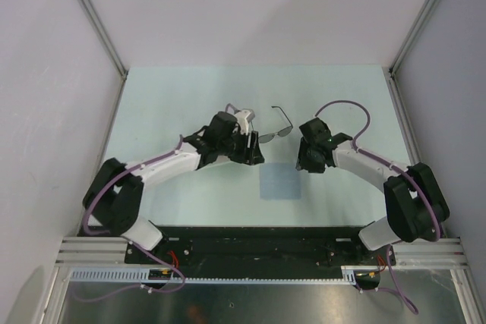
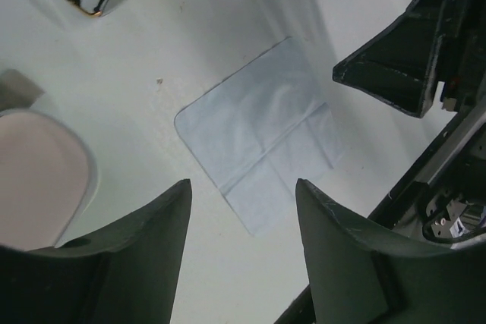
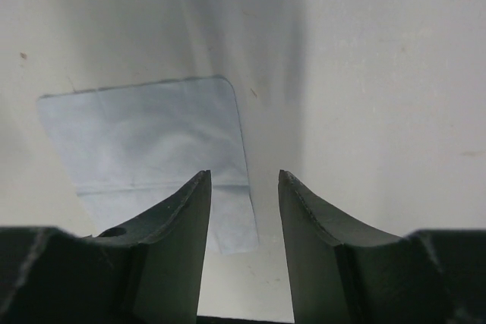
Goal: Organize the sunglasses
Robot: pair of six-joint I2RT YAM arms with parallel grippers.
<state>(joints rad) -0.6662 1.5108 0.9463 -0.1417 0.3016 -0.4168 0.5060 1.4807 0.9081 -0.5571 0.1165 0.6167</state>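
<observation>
The sunglasses (image 1: 282,131) lie unfolded on the surface (image 1: 167,104), in the far half of the work area, between the two arms. We see the lenses facing the near edge and the slim temple arms extending toward the back wall. Nothing grips them. In the left wrist view, one grey lens and a hinge corner appear at the top left.

The left claw (image 2: 243,184) hangs just beside the sunglasses on their left. Its jaws stand apart with nothing between them. We see only the surface and the cloth (image 2: 258,142) through the gap.

The right claw (image 3: 243,176) hangs near the sunglasses on their right. Its jaws also stand apart and hold nothing. It points down toward the far right corner of the cloth.

The light-blue square cloth lies flat on the surface, nearer the arm bases than the sunglasses and well apart from them.

The oblong beige case (image 2: 38,180) rests at the left of the left claw. From above, the left arm partly covers it.
</observation>
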